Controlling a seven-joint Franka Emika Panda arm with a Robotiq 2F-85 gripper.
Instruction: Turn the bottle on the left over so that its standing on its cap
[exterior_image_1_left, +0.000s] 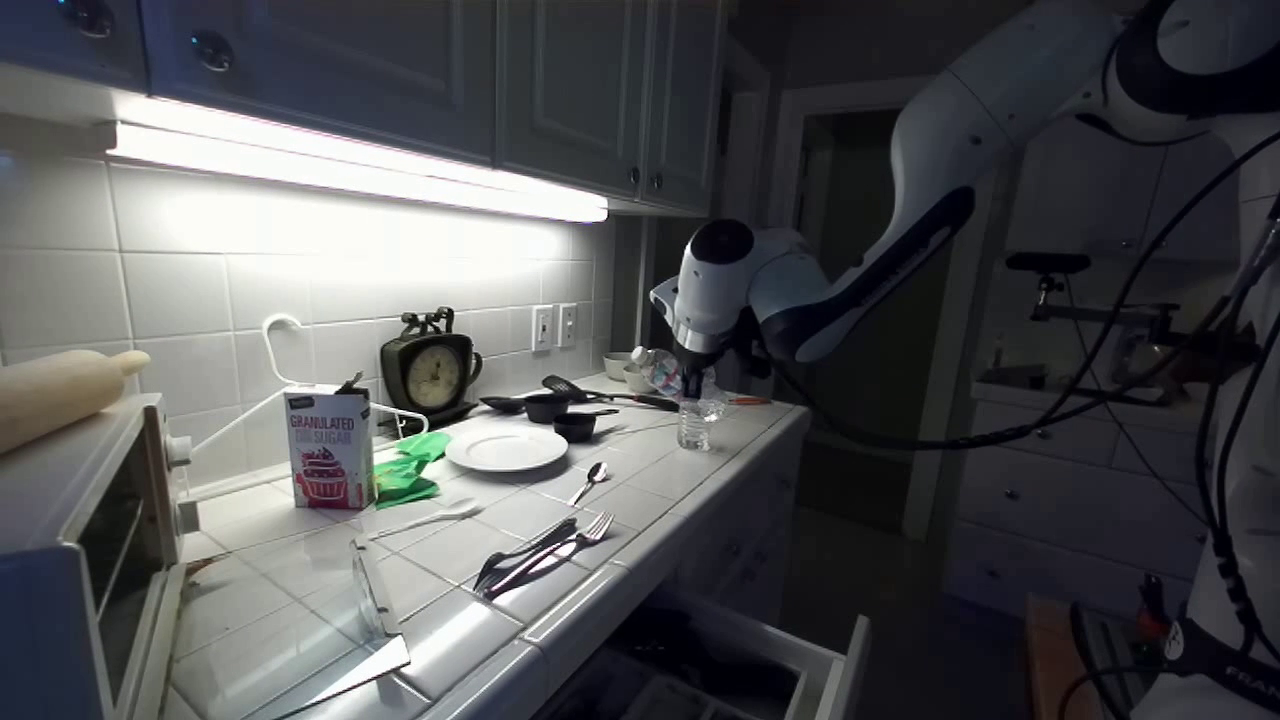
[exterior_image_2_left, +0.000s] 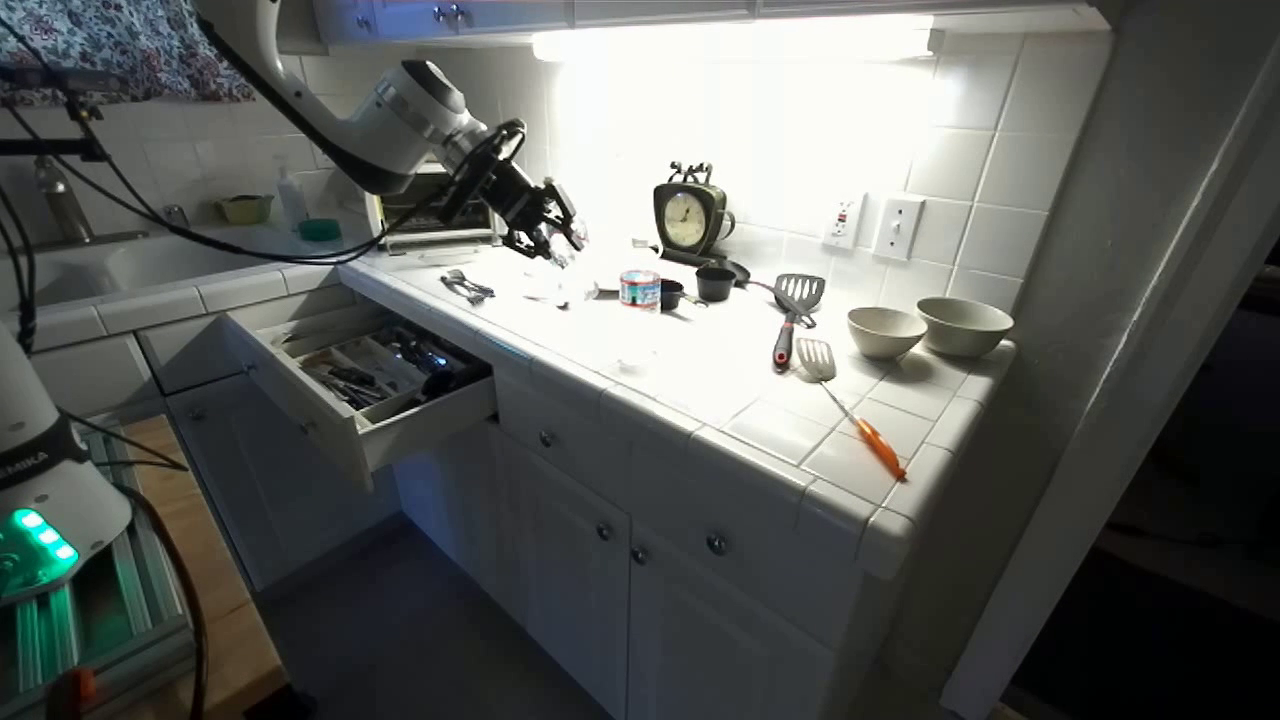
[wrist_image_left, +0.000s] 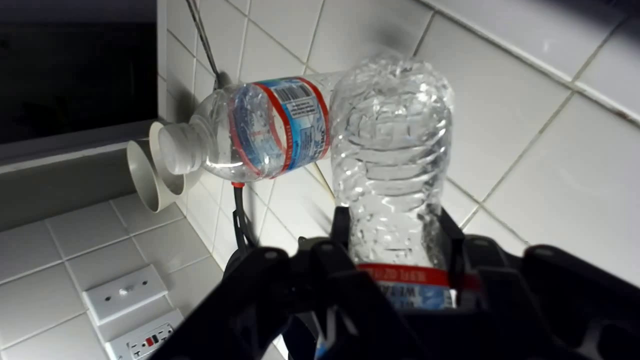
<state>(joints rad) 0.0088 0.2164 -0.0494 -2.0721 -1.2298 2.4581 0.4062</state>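
Nearest the wrist camera, the gripper (wrist_image_left: 396, 223) is seen with its two black fingers (wrist_image_left: 341, 225) pressed against the sides of a clear bottle (wrist_image_left: 392, 165), which is pinched between them. The bottle is held at a tilt over the tiled counter (exterior_image_2_left: 770, 425), its ribbed base pointed out past the fingers (a strip of red and blue label is shown, the rest being covered by the gripper). Near it, a second bottle (wrist_image_left: 280, 131) is laid on its side, topped with a pale cap and partly hidden by the held one. In an exterior view, two pale bowls (exterior_image_2_left: 885, 335) are set near the counter's end, and a spatula (exterior_image_2_left: 880, 446) with an orange handle is laid in front of them. A drawer (exterior_image_2_left: 440, 430) is pulled open, with cutlery (exterior_image_2_left: 415, 350) kept inside. A plate (exterior_image_1_left: 505, 450), a spoon (exterior_image_1_left: 595, 473) and a fork (exterior_image_1_left: 597, 528) are laid out, a sugar box (exterior_image_1_left: 325, 450) and a black clock (exterior_image_1_left: 432, 378) are stood beyond, and a rolling pin (exterior_image_1_left: 60, 393) is rested on a toaster oven (exterior_image_1_left: 120, 560).
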